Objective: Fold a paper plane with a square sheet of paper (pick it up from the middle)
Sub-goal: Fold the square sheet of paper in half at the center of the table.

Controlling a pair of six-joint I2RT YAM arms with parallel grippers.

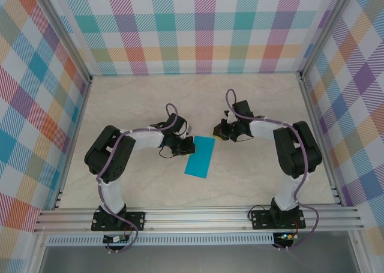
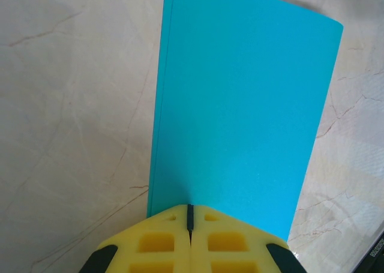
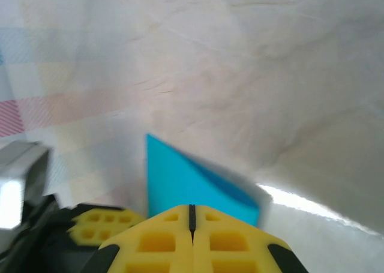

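The teal-blue sheet of paper (image 1: 200, 156) lies folded in half as a long rectangle on the table's middle. In the left wrist view the paper (image 2: 240, 105) stretches away from my left gripper (image 2: 189, 208), whose yellow fingers are shut with their tips resting at the paper's near edge; nothing shows between them. My left gripper (image 1: 185, 146) sits at the paper's upper left side. My right gripper (image 1: 217, 131) hovers just beyond the paper's far corner, also shut (image 3: 192, 208) and holding nothing. From there the paper (image 3: 180, 183) shows one layer slightly raised. No finished paper plane is in view.
The marble-patterned tabletop (image 1: 252, 99) is ringed by checked walls and aluminium posts (image 1: 90, 81). The left gripper's yellow fingers (image 3: 99, 222) appear low left in the right wrist view. A metal rail (image 1: 198, 216) runs along the near edge.
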